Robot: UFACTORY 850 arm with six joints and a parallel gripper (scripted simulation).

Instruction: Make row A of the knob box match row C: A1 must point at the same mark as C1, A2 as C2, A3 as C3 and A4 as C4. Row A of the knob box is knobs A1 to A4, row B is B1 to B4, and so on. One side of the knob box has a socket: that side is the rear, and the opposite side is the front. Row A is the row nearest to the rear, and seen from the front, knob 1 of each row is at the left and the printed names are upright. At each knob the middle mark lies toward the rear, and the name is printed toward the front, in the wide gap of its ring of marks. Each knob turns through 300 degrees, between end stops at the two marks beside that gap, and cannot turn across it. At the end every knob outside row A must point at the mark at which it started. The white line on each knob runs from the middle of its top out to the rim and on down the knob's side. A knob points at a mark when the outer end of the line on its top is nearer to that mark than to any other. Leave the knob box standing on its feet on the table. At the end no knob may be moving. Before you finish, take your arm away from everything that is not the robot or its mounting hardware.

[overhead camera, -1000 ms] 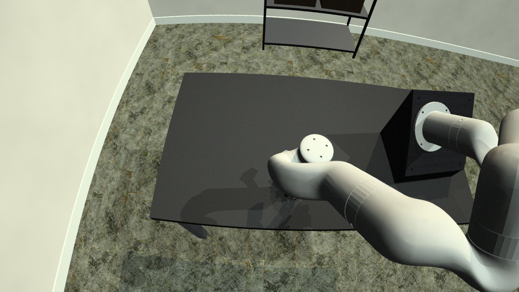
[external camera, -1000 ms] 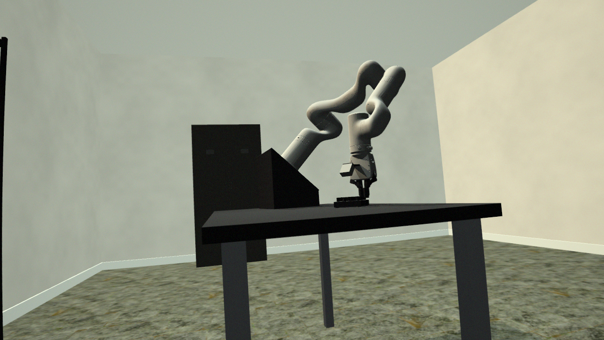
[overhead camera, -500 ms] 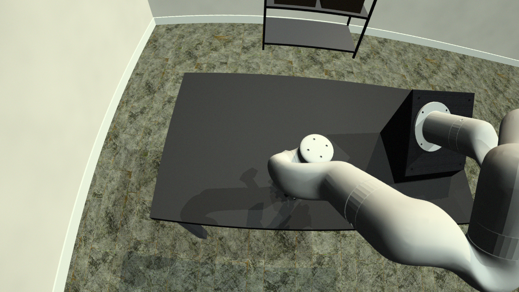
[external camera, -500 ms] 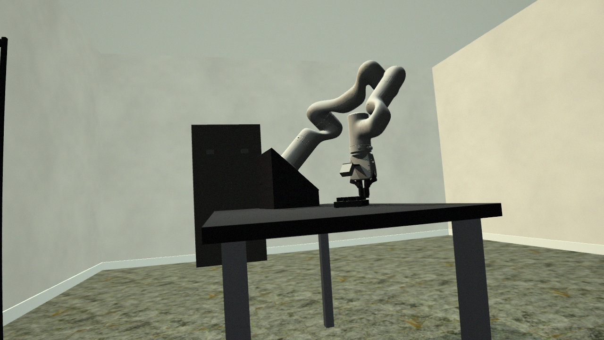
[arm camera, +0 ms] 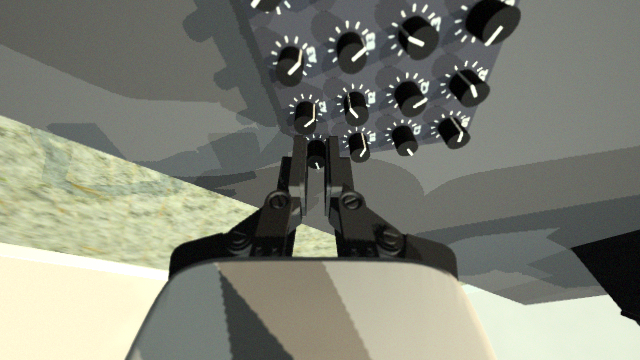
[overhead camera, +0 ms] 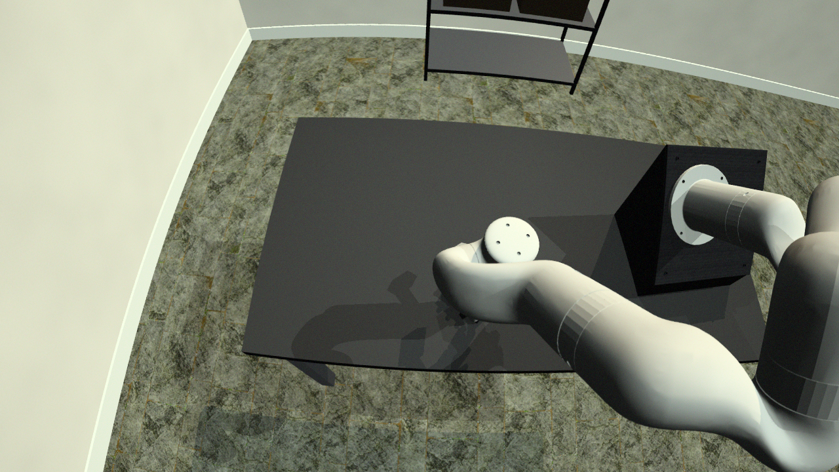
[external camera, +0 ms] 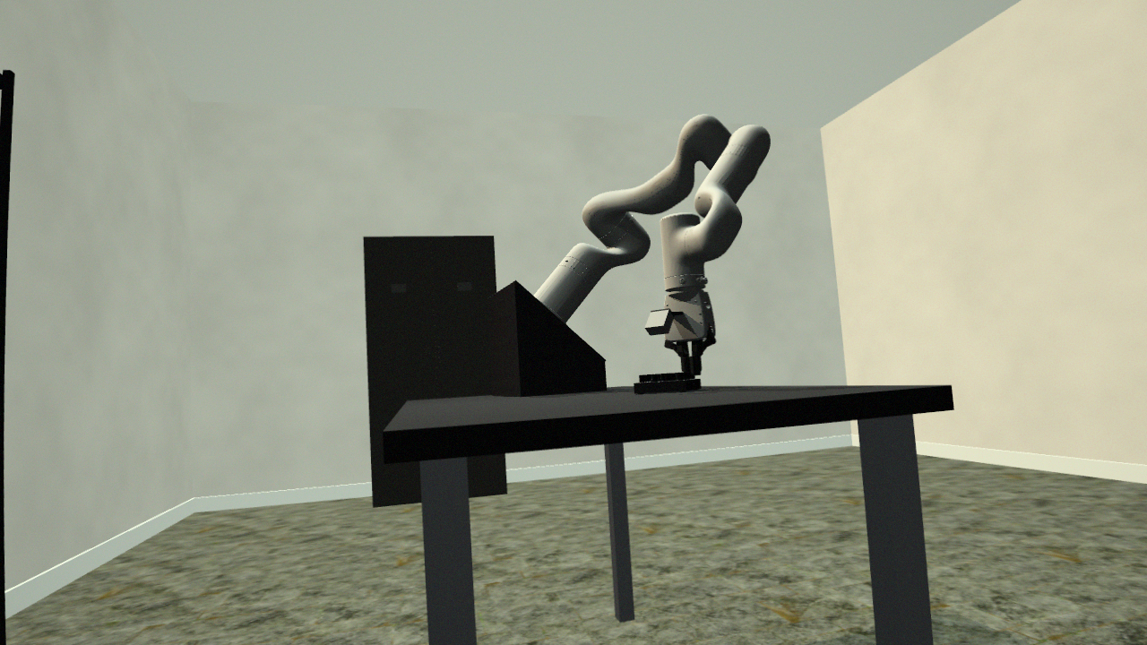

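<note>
The tool (arm camera: 316,150) is clenched on a corner knob (arm camera: 316,149) of the knob box (external camera: 667,384), which stands on the surface (external camera: 802,399) near its middle. A careless twist could drag the light box, or a finger (arm camera: 334,167) could nudge the neighbouring knob (arm camera: 359,144). The arm (external camera: 685,240) drops straight down, wrist vertical.
</note>
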